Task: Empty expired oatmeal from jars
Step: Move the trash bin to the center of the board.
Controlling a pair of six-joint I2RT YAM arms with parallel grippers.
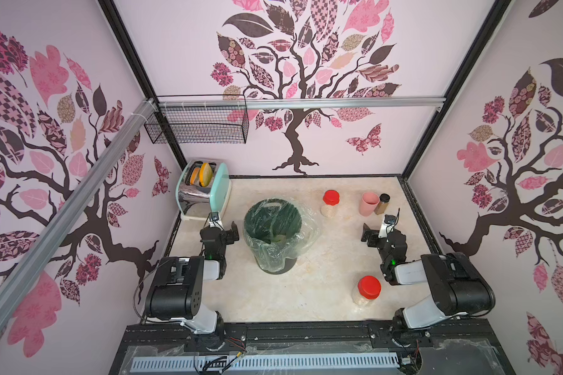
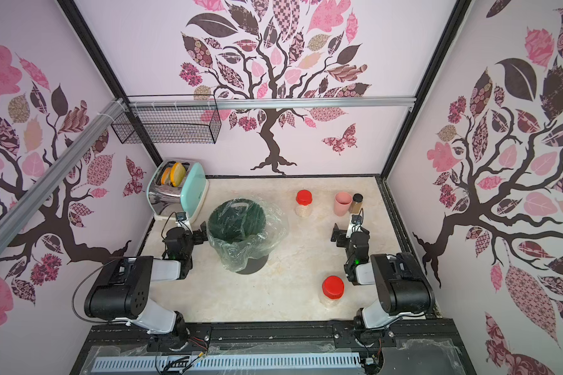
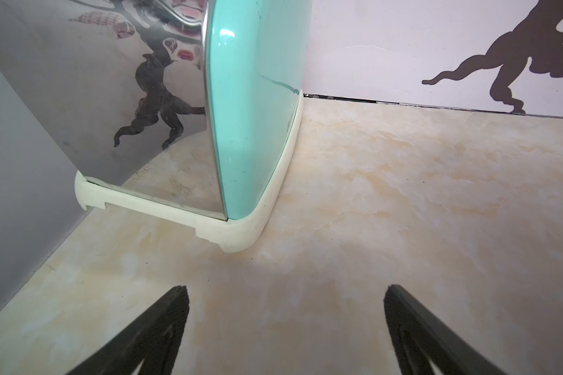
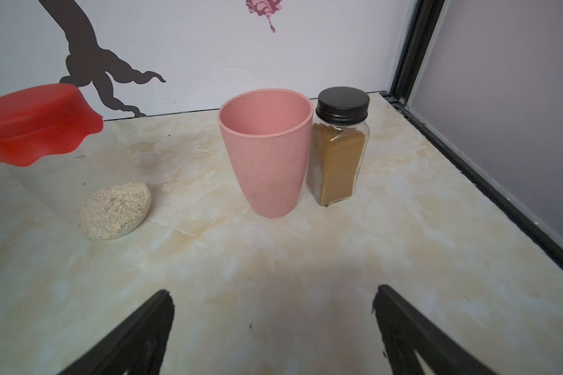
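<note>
On either side of the lined bin (image 1: pixel 275 256), both pairs of jaws gape over open counter (image 1: pixel 306 292).

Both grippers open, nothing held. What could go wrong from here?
1. The far jar and near jar are both lidded; tipping before unscrewing empties nothing.
2. The pink cup and brown bottle stand close together, right ahead of the right gripper; reaching for the far jar could topple them.
3. The bin liner hangs loose and crumpled; poured oatmeal could land outside.
</note>
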